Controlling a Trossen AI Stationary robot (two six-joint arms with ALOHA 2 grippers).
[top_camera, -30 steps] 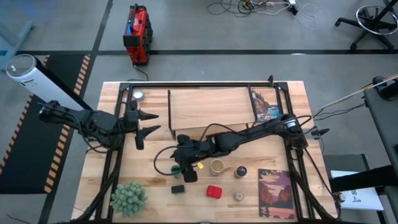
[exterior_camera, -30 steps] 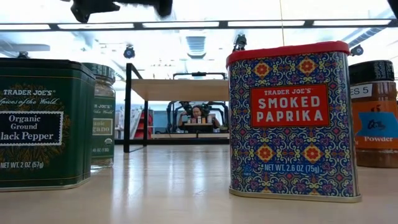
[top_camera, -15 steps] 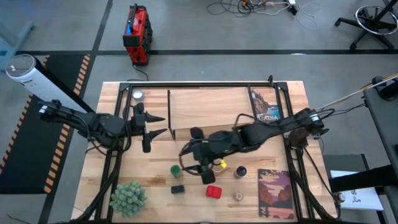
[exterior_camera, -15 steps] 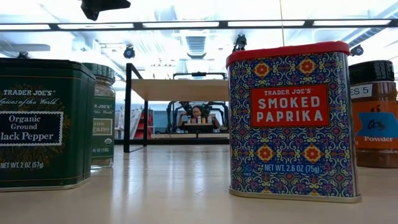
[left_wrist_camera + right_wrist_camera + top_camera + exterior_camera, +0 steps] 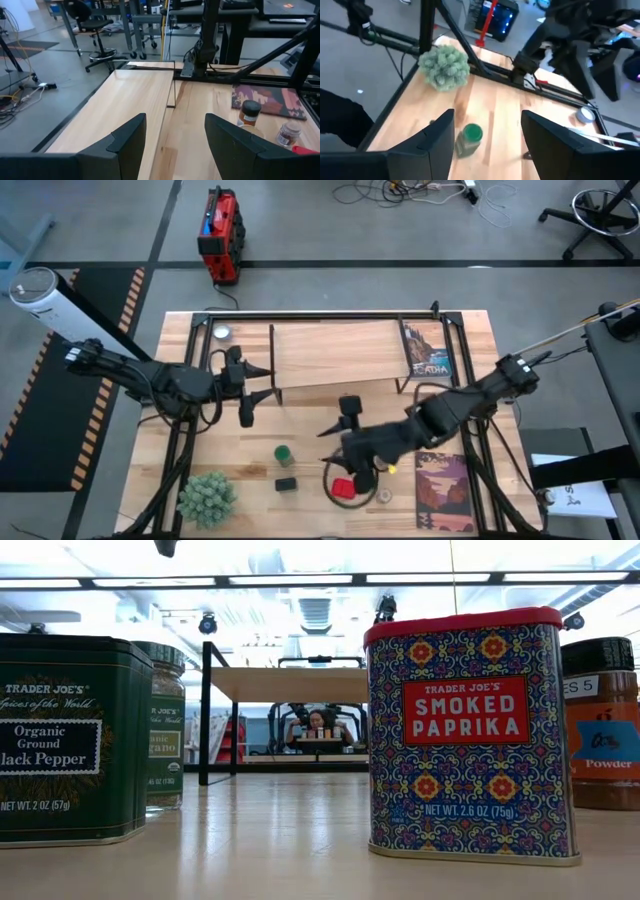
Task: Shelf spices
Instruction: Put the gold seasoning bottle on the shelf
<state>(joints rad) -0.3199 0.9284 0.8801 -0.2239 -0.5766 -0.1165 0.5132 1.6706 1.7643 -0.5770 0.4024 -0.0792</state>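
My right gripper hangs open above the table's near middle, just above the red square tin, and holds nothing. In its wrist view the green-lidded jar stands on the table beyond the open fingers. The dark square tin and the small pale jar also stand on the table. My left gripper is open and empty at the left end of the shelf. Its wrist view shows the dark-lidded brown jar. The right arm hides the tan cylinder.
A fuzzy green plant ball sits at the near left corner. One book lies at the near right and another lies just right of the shelf. A small round lid lies at the far left.
My right gripper has risen from beside the green-lidded jar and swung toward the table's right and near edge, empty; it is now above the red tin. The jar stays standing where it was. My left gripper has moved a little toward the table's right along the shelf.
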